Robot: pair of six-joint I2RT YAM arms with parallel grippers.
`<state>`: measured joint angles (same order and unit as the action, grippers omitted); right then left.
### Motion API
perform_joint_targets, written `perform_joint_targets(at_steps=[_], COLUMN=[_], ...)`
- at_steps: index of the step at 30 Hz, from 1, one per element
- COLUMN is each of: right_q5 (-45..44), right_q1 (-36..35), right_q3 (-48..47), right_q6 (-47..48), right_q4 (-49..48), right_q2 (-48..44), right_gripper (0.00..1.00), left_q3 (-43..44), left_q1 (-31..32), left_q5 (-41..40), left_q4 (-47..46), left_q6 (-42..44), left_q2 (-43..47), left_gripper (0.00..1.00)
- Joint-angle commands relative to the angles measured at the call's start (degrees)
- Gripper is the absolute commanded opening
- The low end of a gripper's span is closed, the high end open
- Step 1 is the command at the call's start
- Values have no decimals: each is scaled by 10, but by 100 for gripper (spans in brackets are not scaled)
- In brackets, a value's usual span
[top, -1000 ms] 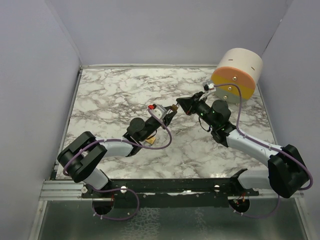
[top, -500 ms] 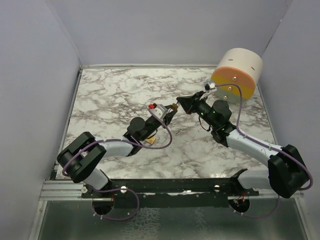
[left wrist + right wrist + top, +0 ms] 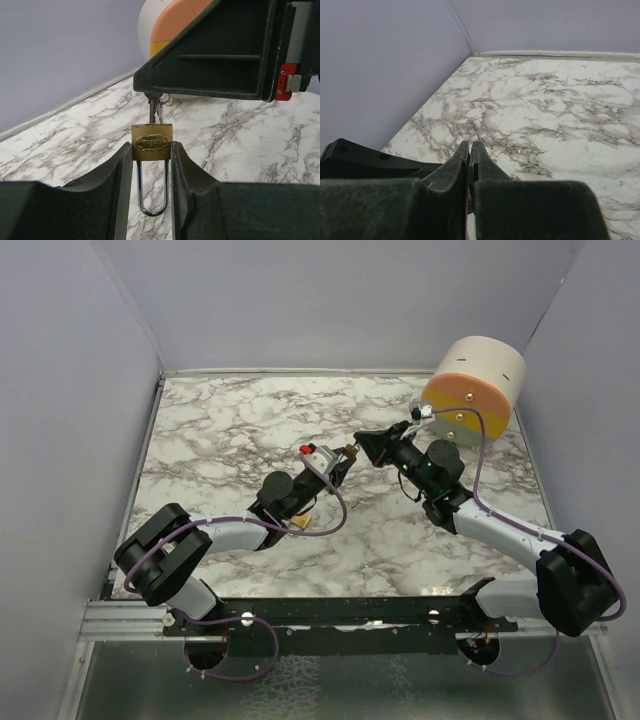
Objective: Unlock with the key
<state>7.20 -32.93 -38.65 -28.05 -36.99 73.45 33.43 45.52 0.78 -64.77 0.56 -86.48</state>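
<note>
My left gripper (image 3: 151,152) clamps the brass padlock (image 3: 152,142) by its sides, held above the middle of the marble desk (image 3: 230,430). My right gripper (image 3: 470,146) is pinched closed on the key (image 3: 151,111), whose shaft meets the padlock's base.

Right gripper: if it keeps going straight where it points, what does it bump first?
The brass padlock, pinched in the left gripper. The right gripper is shut on the key, whose tip meets the lock's end; how deep it sits I cannot tell.
</note>
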Motion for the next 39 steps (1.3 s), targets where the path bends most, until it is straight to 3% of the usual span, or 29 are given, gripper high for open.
perform_joint_targets(at_steps=[1, 20, 39], right_q5=[24, 75, 58], right_q1=[-7, -7, -7], right_q3=[11, -22, -21], right_q6=[-8, 10, -12], right_q4=[32, 53, 115], right_q2=[-6, 9, -8], right_gripper=[1, 1, 1], left_q3=[11, 3, 0], left_q1=[2, 3, 3], left_q5=[-21, 53, -40], left_q4=[-99, -123, -167], left_q6=[3, 27, 29], left_q2=[1, 0, 6], left_gripper=[0, 0, 0])
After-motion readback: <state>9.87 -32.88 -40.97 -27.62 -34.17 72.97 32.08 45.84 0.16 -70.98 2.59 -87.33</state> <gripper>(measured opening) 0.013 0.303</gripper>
